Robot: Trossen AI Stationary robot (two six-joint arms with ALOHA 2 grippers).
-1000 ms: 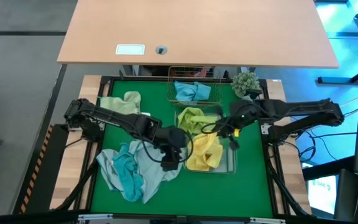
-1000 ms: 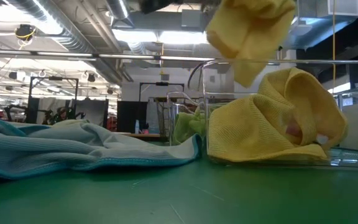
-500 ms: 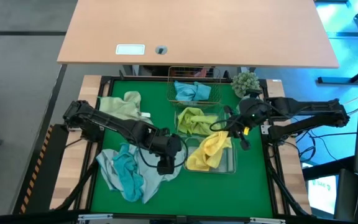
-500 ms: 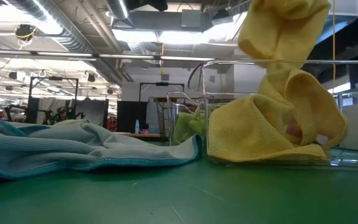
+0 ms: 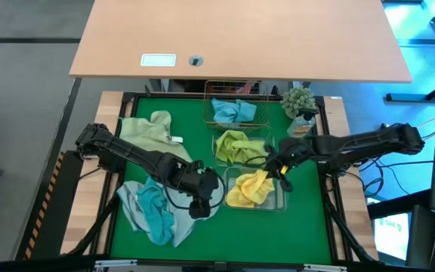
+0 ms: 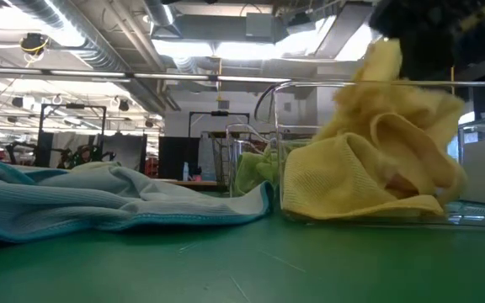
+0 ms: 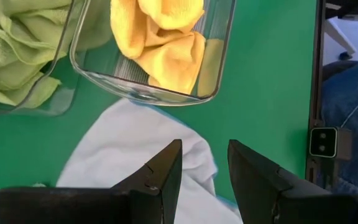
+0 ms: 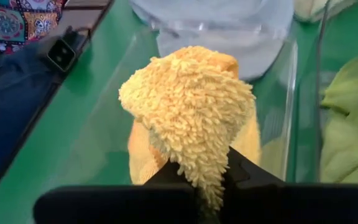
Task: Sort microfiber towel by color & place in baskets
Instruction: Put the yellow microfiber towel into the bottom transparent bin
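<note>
My right gripper [image 5: 273, 168] is shut on a yellow towel [image 8: 188, 106] and has it down in the near clear tub [image 5: 282, 200], on top of another yellow towel [image 5: 242, 195]. The middle clear tub [image 5: 219, 159] holds green towels [image 5: 239, 145]. A blue towel [image 5: 232, 110] lies in the wire basket [image 5: 235, 87] at the far side. My left gripper [image 7: 204, 168] stands open over a pale blue-white towel [image 7: 135, 146] left of the near tub, with nothing between its fingers. My right gripper pinches a bunched fold of the yellow towel [image 8: 205, 171] between its two fingers. The fingers come slanting down from the table's right side. The towel bulges out beyond the fingertips, and its lower part rests on the yellow towel in the tub [image 6: 369, 181].
A heap of teal and pale towels [image 5: 153, 213] lies at the near left, and a pale green towel [image 5: 148, 127] at the far left. A small potted plant [image 5: 299, 100] stands right of the wire basket. Bare green mat lies along the near edge [image 5: 240, 238].
My right gripper has gone down toward the near tub with the yellow towel, which hung clear above the tub before and now sits bunched on the yellow towel inside. My left gripper has drifted a little toward the near edge over the pale towel.
</note>
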